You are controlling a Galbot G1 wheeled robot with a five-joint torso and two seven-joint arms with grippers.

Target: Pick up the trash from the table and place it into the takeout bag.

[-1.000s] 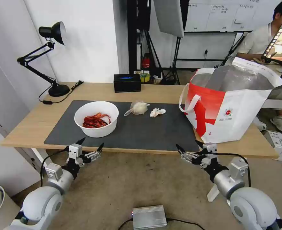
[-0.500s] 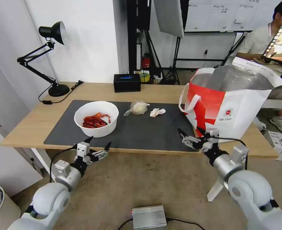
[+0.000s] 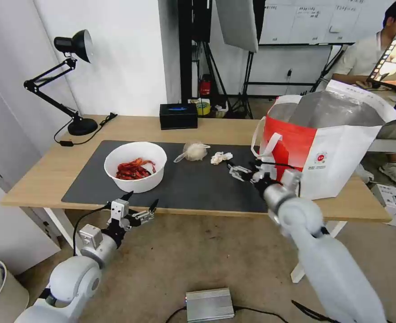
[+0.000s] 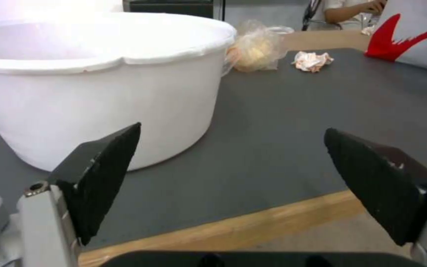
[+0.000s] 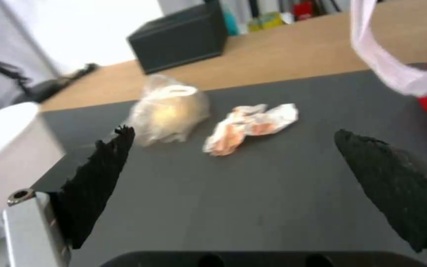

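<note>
Now the right gripper [image 3: 243, 170] reaches out over the dark grey mat [image 3: 198, 184], jaws spread wide and empty, nosing toward the crumpled white tissue [image 3: 221, 157], which lies just beyond it at about 11 o'clock from the fingertips. By the look of it the step in hand is the approach for a first pick: the tissue, the knotted clear bag [image 3: 192, 151] beside it at 9 o'clock, and the white bowl of red scraps [image 3: 135, 166] farther along at 9 o'clock all sit on the table [image 3: 36, 175], none yet in the takeout bag [image 3: 328, 143], which stands open at 3 o'clock from the tissue. The next move likely calls for carrying the open fingers on to straddle the tissue, lowering to the mat, then closing gently on so light a wad. Compared with a second ago, the right arm has moved level from the table's near edge forward across the mat; the left gripper [image 3: 139, 211], also wide open, has crept only slightly closer to the front edge below the bowl.
</note>
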